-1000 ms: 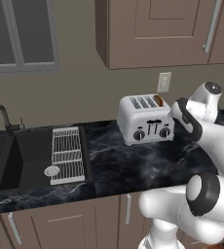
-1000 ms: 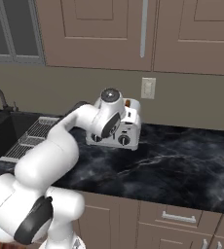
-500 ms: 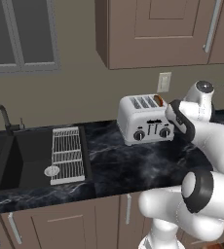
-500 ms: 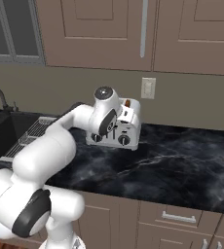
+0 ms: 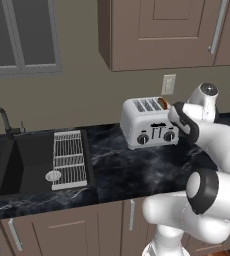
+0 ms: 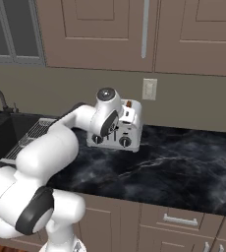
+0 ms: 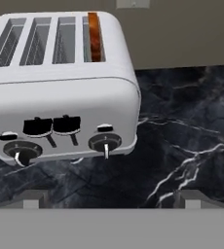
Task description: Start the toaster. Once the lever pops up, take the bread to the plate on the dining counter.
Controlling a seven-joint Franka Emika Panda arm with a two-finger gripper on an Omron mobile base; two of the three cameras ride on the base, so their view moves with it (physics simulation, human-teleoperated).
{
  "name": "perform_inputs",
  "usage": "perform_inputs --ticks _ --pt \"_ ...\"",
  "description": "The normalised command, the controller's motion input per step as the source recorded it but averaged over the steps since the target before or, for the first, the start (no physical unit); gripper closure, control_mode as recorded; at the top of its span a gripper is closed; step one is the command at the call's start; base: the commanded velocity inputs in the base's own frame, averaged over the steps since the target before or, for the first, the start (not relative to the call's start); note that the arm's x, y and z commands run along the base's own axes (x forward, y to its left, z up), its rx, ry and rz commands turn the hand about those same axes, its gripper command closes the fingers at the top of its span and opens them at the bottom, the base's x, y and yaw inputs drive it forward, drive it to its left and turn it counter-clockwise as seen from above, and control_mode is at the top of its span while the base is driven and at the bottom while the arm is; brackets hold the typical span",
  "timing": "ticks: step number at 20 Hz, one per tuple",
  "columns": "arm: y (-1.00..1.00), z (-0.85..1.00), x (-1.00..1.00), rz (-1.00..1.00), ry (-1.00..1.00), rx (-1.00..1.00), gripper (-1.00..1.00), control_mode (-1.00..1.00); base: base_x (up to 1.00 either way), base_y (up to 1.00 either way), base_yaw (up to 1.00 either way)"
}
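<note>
From the left base view, the arm's wrist has crept closer to the toaster [image 5: 149,121] than a second ago, now just beside its right end. From the right base view, the wrist has barely moved, covering only the left part of the toaster [image 6: 116,127]. In the hand view, the gripper [image 7: 112,198] is spread wide, empty, facing the toaster [image 7: 60,82]'s front; the bread [image 7: 95,43] sits in its rightmost slot, the levers [image 7: 52,125] likely unpressed.
</note>
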Motion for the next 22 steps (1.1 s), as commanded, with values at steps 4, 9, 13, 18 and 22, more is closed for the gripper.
perform_inputs --ticks 4,9,13,18,22 --pt "0.25 -0.02 0.13 0.07 -0.01 0.00 -1.00 -1.00 0.00 0.00 0.00" --pt "0.20 0.00 0.16 0.01 0.00 0.00 -1.00 -1.00 0.00 0.00 0.00" --pt "0.00 -0.01 0.25 0.00 -0.01 0.00 -1.00 -1.00 0.00 0.00 0.00" --pt "0.01 -0.13 0.07 0.00 -0.02 0.00 -1.00 -1.00 0.00 0.00 0.00" --pt "0.16 -0.16 0.00 0.00 -0.05 0.00 -1.00 -1.00 0.00 0.00 0.00"
